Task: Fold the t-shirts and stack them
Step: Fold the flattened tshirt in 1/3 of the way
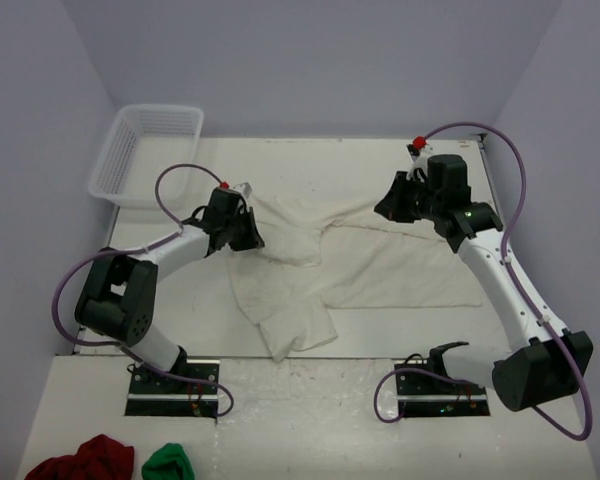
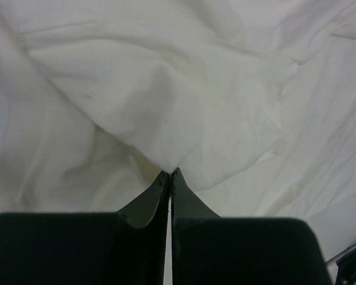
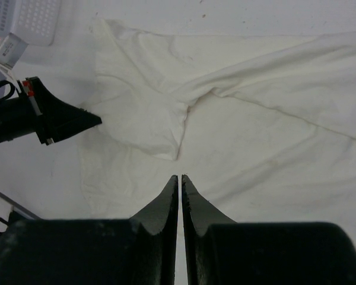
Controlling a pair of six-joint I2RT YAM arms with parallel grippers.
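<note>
An off-white t-shirt lies in the middle of the counter (image 1: 380, 165). A rumpled part of it trails from the centre towards 6 o'clock. A spread part of the same t-shirt (image 1: 410, 270) lies flatter at its 3 o'clock side.

The left gripper (image 1: 252, 238) sits at the rumpled part's 10 o'clock edge. In the left wrist view its jaws are pressed together, and a raised fold of the shirt runs right to their tips, apparently pinched there.

The right gripper (image 3: 179, 177) is above the 12 o'clock edge of the spread part. Its jaws are closed to a thin slit with nothing between them, and they point down at the cloth. The tips do not touch the fabric.

A white mesh basket (image 1: 108, 160) stands at the counter's 10 o'clock corner, well apart from the shirt. At 7 o'clock, in front of the arm bases, a dark red cloth bundle (image 1: 82, 460) lies just beside a small green cloth bundle (image 1: 168, 465).
</note>
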